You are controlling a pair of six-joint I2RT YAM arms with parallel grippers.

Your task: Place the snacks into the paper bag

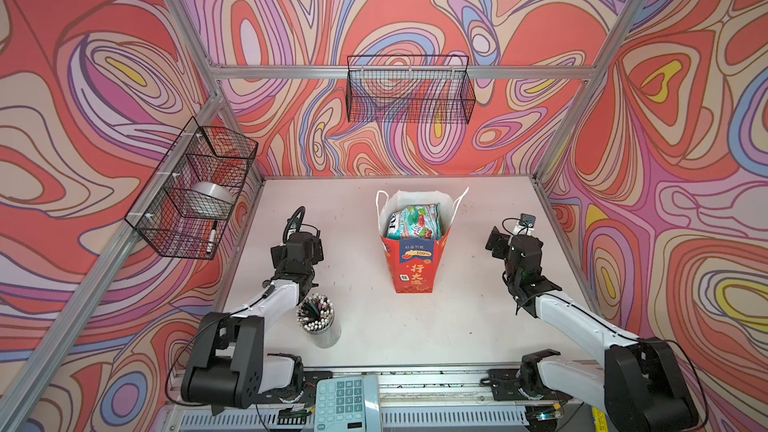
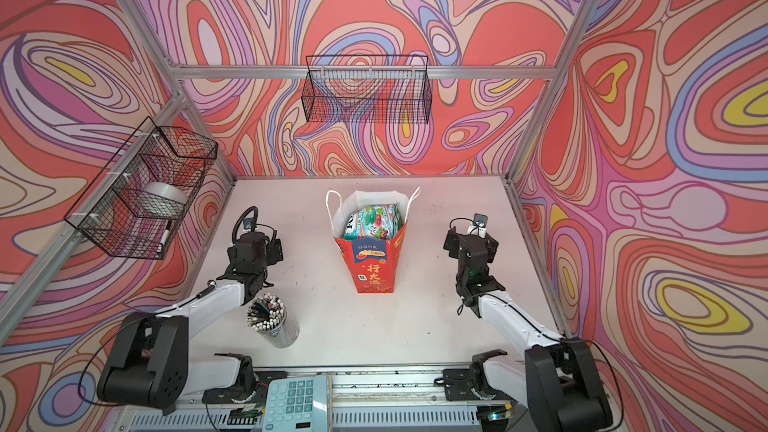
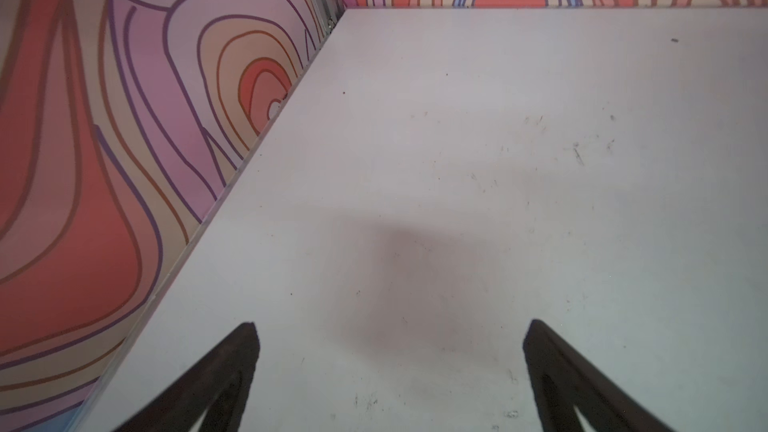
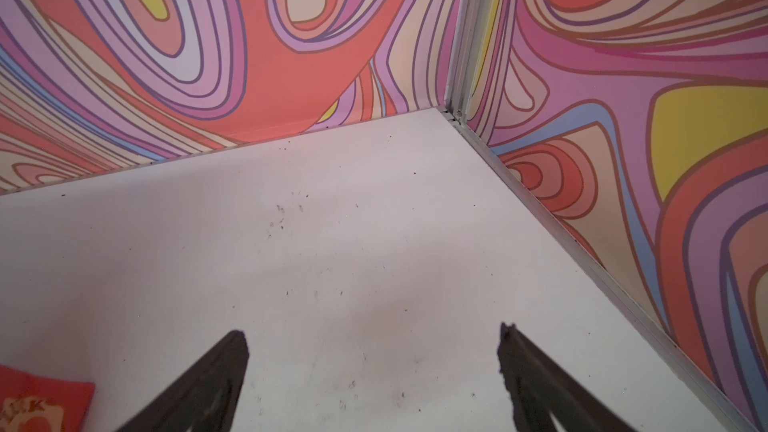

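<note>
- right pincer (image 4: 372,336): two dark fingers (image 4: 208,384) spread wide, only bare counter showing between them.
- counter (image 4: 332,243): white, scuffed, flecked with dark specks.
- walls (image 4: 257,76): red, purple and yellow swirls, meeting at a metal corner post (image 4: 459,35).
- paper bag (image 4: 39,398): red-orange corner with gold print, at the frame edge.

The paper bag (image 1: 415,272) is red-orange with a blue label, gold characters, a white inside and white cord handles; the snacks (image 1: 415,221) in it show teal, green and red (fruit pictures). The table (image 1: 478,317) is white with dark specks. The walls (image 1: 415,6) swirl in red, pink, lilac, blue and yellow; the wire baskets (image 1: 409,93) are black, the calculator (image 1: 347,403) pale teal
</note>
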